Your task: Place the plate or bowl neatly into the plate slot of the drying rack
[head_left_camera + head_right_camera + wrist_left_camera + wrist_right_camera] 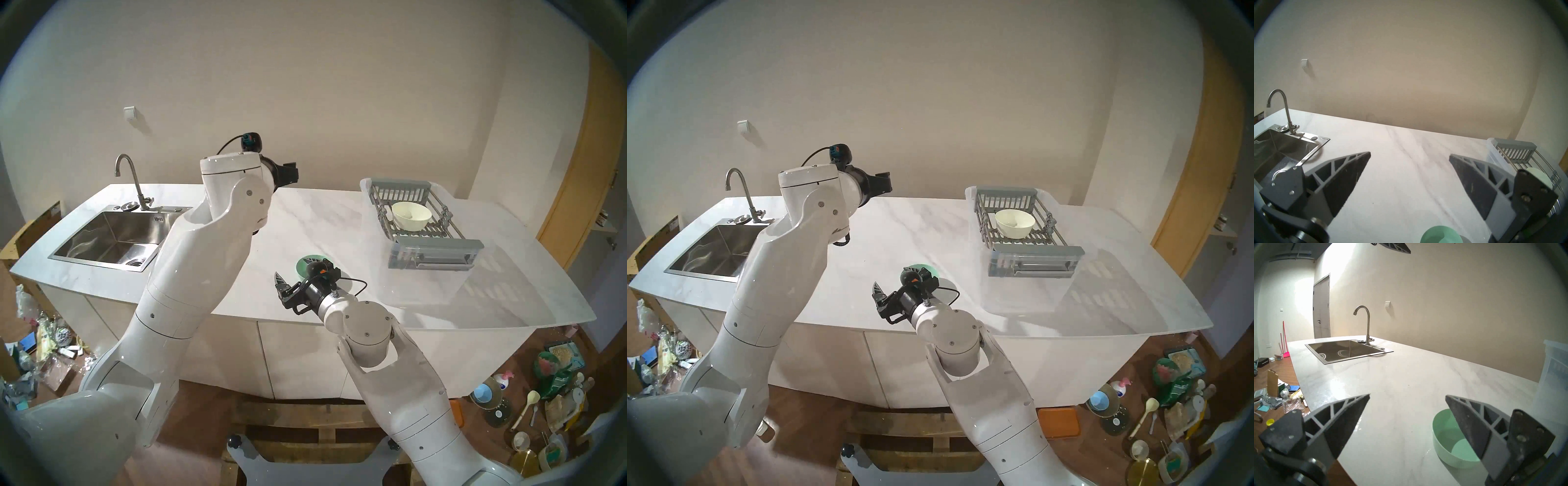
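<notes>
A pale green bowl (300, 270) sits upright on the white counter, partly hidden behind my right wrist; the right wrist view shows it (1447, 443) beside the right finger. My right gripper (1407, 396) is open and empty, low over the counter, with one finger over the bowl. My left gripper (1409, 154) is open and empty, held high over the counter's back. The grey drying rack (441, 247) rests on a clear tub at the far right. A cream bowl (411, 215) stands on its plate slot (422, 234).
A steel sink (112, 237) with a faucet (130, 180) is at the counter's left. The clear plastic tub (441, 285) under the rack stands near the right front edge. Clutter lies on the floor on both sides.
</notes>
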### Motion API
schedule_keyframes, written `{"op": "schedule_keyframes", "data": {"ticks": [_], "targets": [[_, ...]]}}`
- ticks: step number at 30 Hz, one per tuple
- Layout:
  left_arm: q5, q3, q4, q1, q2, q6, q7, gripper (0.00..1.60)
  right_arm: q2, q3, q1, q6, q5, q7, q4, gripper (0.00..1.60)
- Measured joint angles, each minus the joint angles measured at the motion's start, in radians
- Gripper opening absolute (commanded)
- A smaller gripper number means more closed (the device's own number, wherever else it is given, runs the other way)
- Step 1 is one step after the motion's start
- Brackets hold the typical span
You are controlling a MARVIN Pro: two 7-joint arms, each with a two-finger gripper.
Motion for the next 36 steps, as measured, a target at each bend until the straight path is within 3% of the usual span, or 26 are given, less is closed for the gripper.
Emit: {"op": "schedule_keyframes", "data": {"ticks": [17, 36], "targets": [[-0.045, -0.08, -0.119, 0.054, 0.057, 0.076, 0.092, 1.6, 0.002, -0.005, 0.017, -0.025, 0.014, 0.011, 0.033, 1.6], [-0.041, -0.162, -0.232, 0.109, 0.078, 0.143, 0.025, 1.6, -0.005, -0.032, 0.015, -0.046, 0.03, 0.028, 0.047, 1.6]]}}
